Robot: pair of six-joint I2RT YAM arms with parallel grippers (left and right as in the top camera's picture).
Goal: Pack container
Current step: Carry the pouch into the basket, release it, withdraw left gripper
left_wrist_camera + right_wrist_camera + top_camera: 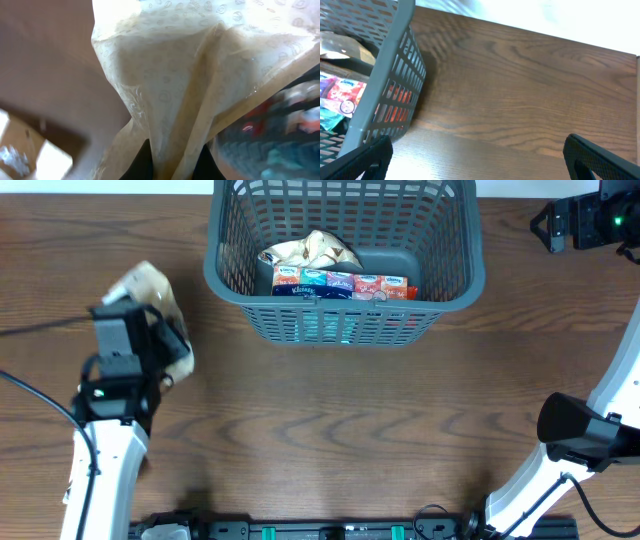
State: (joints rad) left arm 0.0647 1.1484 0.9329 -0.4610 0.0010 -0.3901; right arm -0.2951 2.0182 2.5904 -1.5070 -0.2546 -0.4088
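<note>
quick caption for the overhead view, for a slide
Left hand grips a beige packet beside the grey basket holding tissue packs.

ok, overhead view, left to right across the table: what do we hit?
beige packet gripped in the left claw → grey basket holding Kleenex tissue packs → right claw, open

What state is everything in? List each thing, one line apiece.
container: upright, partly filled.
tissue packs: lying in a row inside the container.
crumpled packet: inside the container, behind the tissue packs.
cream packet: pinched by the left gripper, outside the container, to its left.
left gripper: shut on the cream packet.
right gripper: open, holding nothing, beside the container.
</note>
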